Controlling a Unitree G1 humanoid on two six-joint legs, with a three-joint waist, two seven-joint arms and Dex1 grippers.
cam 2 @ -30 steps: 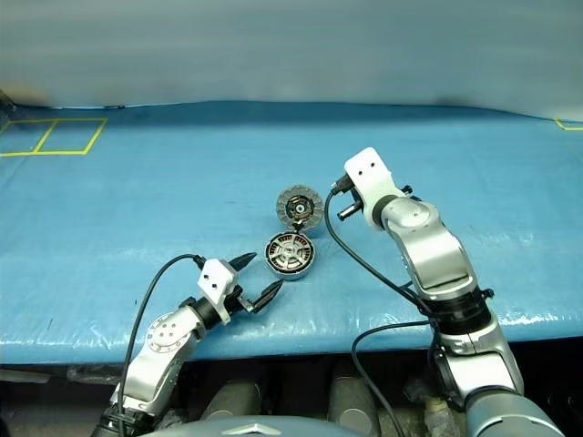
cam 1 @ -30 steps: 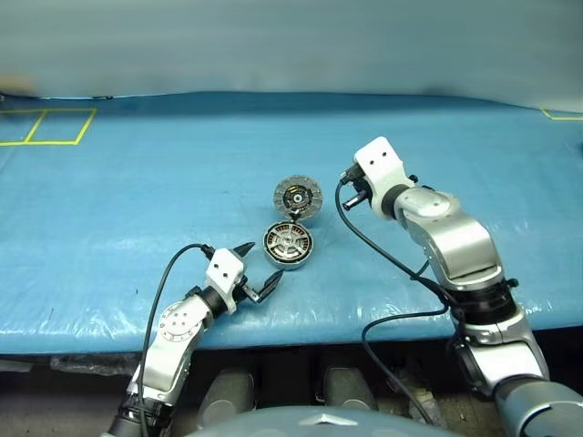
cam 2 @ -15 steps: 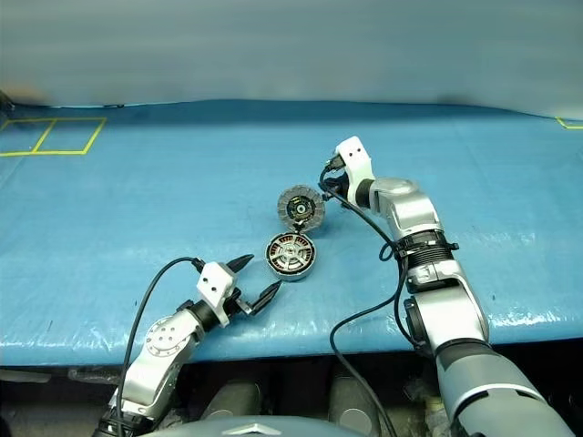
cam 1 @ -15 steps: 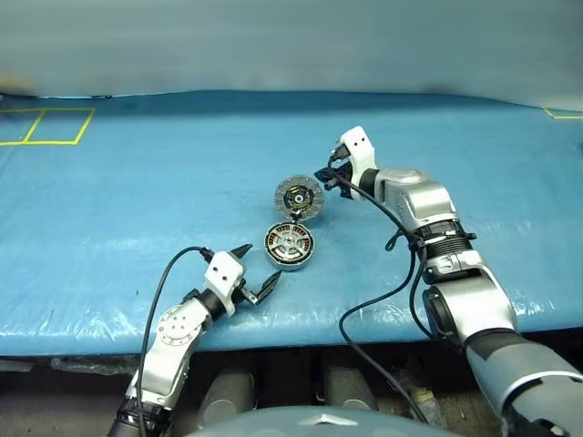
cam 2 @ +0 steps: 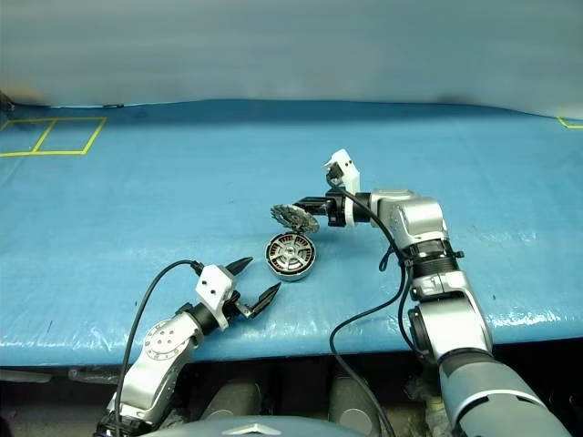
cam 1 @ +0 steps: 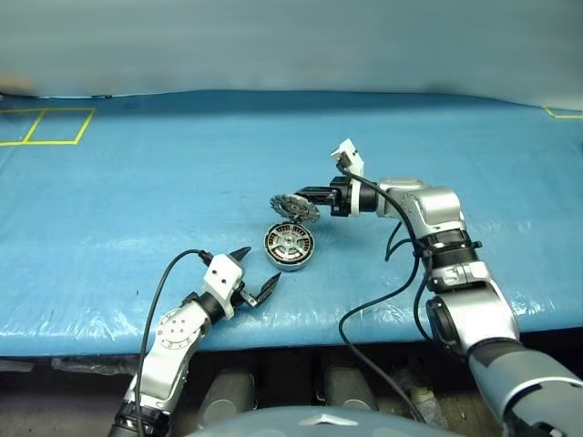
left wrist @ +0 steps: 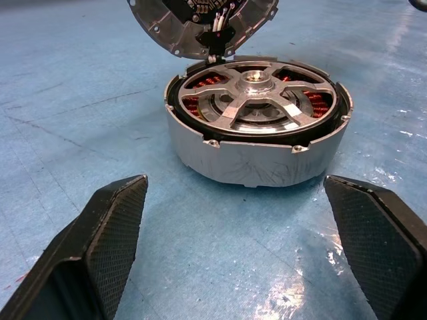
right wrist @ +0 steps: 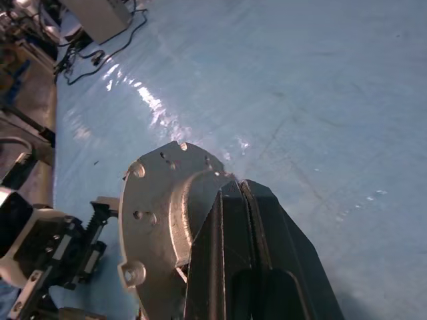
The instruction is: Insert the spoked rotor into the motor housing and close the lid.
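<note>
The motor housing [cam 1: 289, 246] stands on the blue table with the spoked rotor [left wrist: 257, 90] seated inside it, silver spokes over copper windings. The lid [cam 1: 293, 207] is hinged at the housing's far side and stands tilted partway up. My right gripper [cam 1: 301, 194] is shut and points left, with its fingertips [right wrist: 230, 193] against the lid's plain outer face [right wrist: 157, 227]. My left gripper [cam 1: 260, 264] is open near the table's front edge, just short of the housing. In the left wrist view its two fingers [left wrist: 100, 247] stand wide apart in front of the housing [left wrist: 257, 150].
A blue sheet [cam 1: 137, 200] covers the table, whose front edge [cam 1: 291, 332] runs just behind my left gripper. Yellow tape squares [cam 1: 46, 127] mark the far left corner. My right arm's black cable [cam 1: 383, 291] hangs over the front edge.
My right gripper swung left, turned to point left and came against the lid's back. The lid has tipped up from lying open. My left gripper has not moved.
</note>
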